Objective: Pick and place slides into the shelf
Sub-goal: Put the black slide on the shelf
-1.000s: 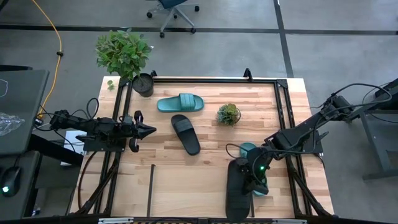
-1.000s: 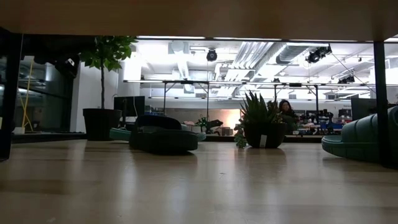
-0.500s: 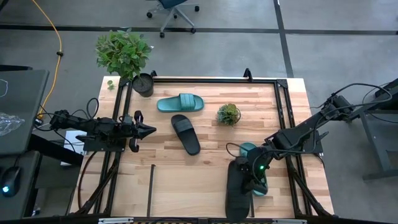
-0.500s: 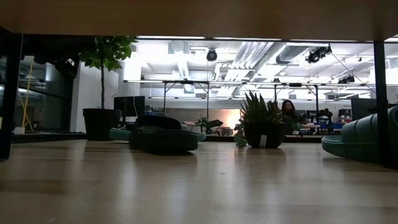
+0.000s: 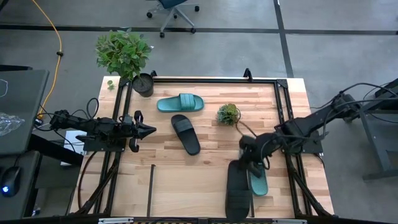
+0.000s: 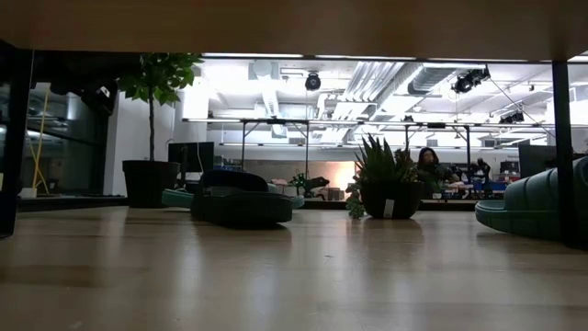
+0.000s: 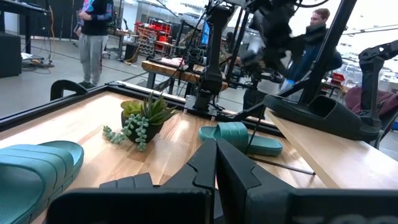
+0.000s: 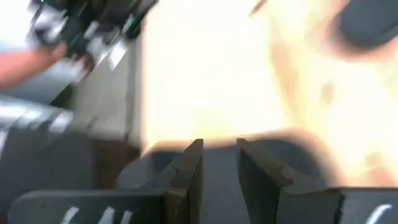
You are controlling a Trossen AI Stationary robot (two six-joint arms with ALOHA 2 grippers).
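Note:
Two teal and two black slides show. One teal slide (image 5: 180,103) and one black slide (image 5: 186,134) lie flat mid-table. The other black slide (image 5: 237,190) and teal slide (image 5: 259,183) lie side by side at the near right, among thin black rods; the shelf's outline does not show clearly. My right gripper (image 5: 249,158) hovers over their far ends, open, with nothing between its fingers (image 8: 219,168). My left gripper (image 5: 148,130) waits shut at the table's left, pointing toward the mid-table black slide (image 7: 124,183).
A small potted plant (image 5: 228,114) stands just beyond the right gripper. A larger potted plant (image 5: 142,84) sits at the far left corner. A black rod (image 5: 152,186) lies along the near left. People stand in the room beyond (image 7: 94,25).
My right gripper has pulled off the teal slide at the near right, moving toward the far edge and slightly left, and now stands over the slides' far ends. That teal slide has stayed flat beside the black one.

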